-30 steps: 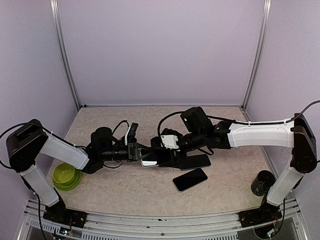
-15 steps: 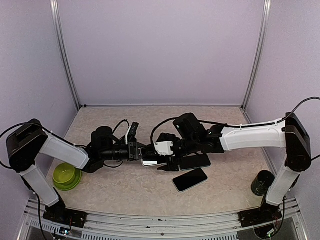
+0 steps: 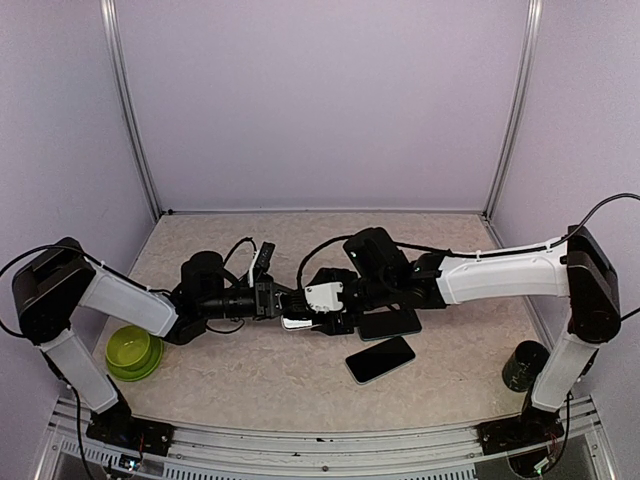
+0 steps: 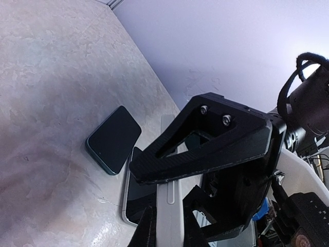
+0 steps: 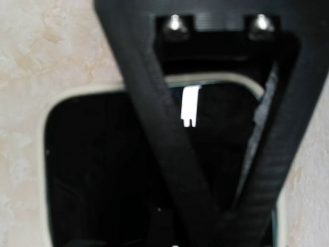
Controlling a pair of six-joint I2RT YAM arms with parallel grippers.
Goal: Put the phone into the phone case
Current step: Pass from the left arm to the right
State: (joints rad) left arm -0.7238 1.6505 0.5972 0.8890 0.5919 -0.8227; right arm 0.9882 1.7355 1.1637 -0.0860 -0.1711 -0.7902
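A cream-rimmed flat slab (image 5: 87,164) with a glossy black face, phone or case I cannot tell, sits just beyond and left of the nearer black phone (image 3: 380,359) lying flat on the table (image 3: 250,380). Its long axis runs left-right between the arms. The left gripper (image 3: 284,314) is clenched on its left end. The right gripper (image 3: 328,322) has its jaws spread wide over the face; whether they touch it is unclear.

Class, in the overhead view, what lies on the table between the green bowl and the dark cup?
Two dark phones lie flat between the green bowl and the dark cup. The top external view shows it.
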